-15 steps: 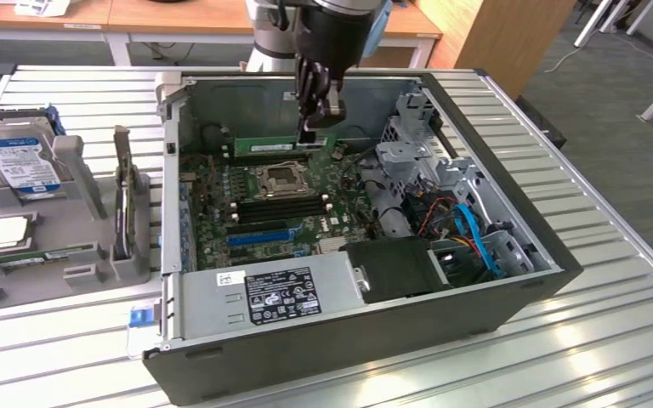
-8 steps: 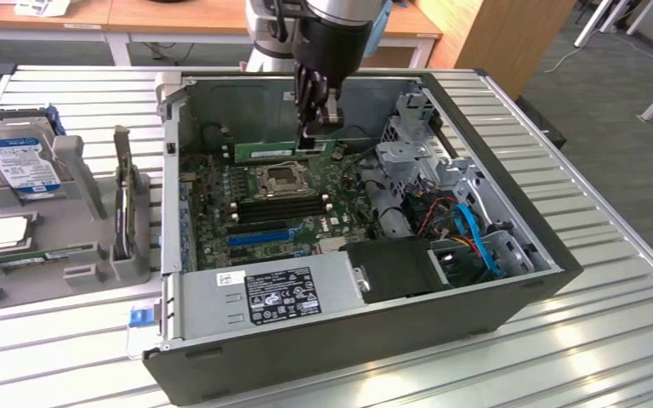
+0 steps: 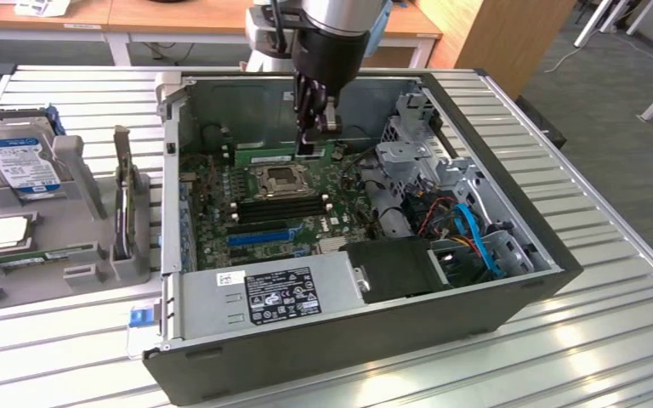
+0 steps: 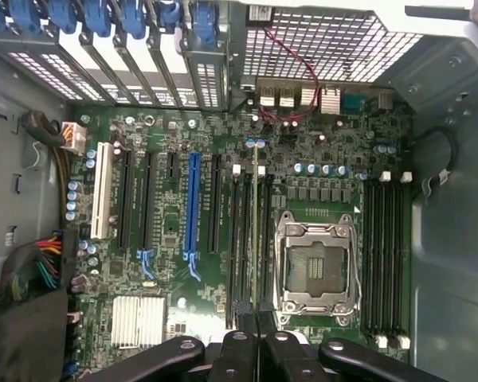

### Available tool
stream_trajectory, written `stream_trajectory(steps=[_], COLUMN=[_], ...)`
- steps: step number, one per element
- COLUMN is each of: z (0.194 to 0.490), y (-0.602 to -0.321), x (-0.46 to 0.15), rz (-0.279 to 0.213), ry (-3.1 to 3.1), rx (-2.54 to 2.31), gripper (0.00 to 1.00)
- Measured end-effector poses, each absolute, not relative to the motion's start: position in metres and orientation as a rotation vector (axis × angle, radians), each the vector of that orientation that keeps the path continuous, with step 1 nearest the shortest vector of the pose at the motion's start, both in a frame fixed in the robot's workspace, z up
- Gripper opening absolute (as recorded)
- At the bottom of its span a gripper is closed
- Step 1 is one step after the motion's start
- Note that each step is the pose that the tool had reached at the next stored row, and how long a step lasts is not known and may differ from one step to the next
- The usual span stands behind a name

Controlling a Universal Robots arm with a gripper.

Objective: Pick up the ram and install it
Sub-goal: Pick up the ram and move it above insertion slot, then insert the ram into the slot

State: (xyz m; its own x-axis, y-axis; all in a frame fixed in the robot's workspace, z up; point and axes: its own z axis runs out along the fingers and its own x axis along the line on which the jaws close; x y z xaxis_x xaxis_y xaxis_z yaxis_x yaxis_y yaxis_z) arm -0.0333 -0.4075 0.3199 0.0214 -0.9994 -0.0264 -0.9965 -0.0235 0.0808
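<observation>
Reaching straight down into case (image 3: 303,374), claw (image 3: 310,140) pinching ram (image 4: 256,231) above motherboard (image 4: 169,231).

Slatted metal table (image 3: 599,340) with computer case (image 3: 338,361) and grey fixture (image 3: 71,274)

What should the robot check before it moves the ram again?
1. Jaws shut on the ram: ok.
2. Ram lined up along the slots: ok.
3. Ram over the slots next to the socket: ok.
4. Cables away from those slots: ok.
5. Ram pushed all the way into a slot: not yet.
</observation>
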Motion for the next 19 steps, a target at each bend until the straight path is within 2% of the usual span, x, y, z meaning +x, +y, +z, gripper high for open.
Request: stream_trajectory(steps=[19], z=[0.3143], y=[-0.4076], x=[-0.0333], rz=[-0.117], ry=[-2.167], rx=[2.217], gripper=[0.12])
